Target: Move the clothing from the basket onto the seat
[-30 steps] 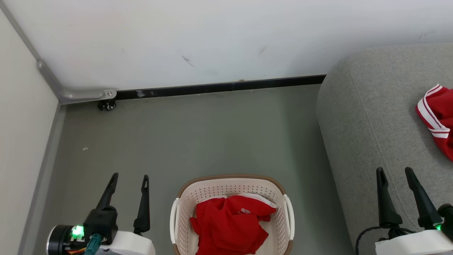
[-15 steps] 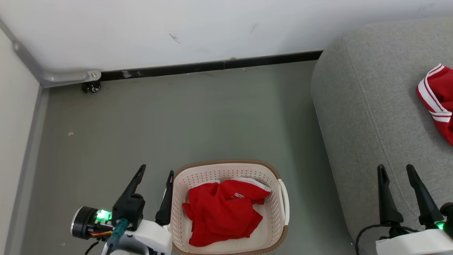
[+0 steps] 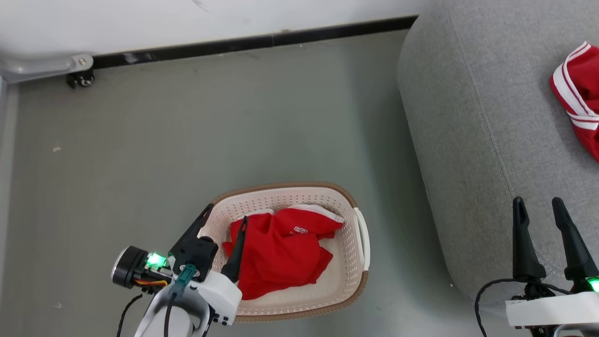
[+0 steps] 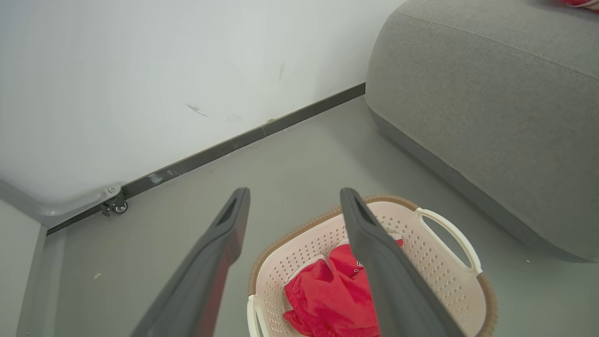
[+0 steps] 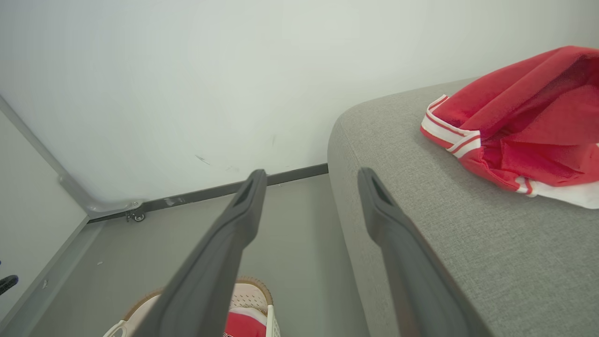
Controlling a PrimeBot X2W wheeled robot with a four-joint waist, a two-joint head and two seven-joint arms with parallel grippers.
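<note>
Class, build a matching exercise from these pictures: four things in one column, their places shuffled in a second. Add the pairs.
1. red garment with white stripe trim
2. red garment with lettering
3. oval cream perforated plastic basket
4. left gripper

A. on the grey floor
B. open, above the basket's left side
C. on the light grey fabric sofa
D. crumpled inside the basket

Pairs: 1-C, 2-D, 3-A, 4-B.

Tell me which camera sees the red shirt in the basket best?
The head view: the red shirt shows nearly whole in the basket. The left wrist view has a gripper finger across it; the right wrist view catches a sliver.
</note>
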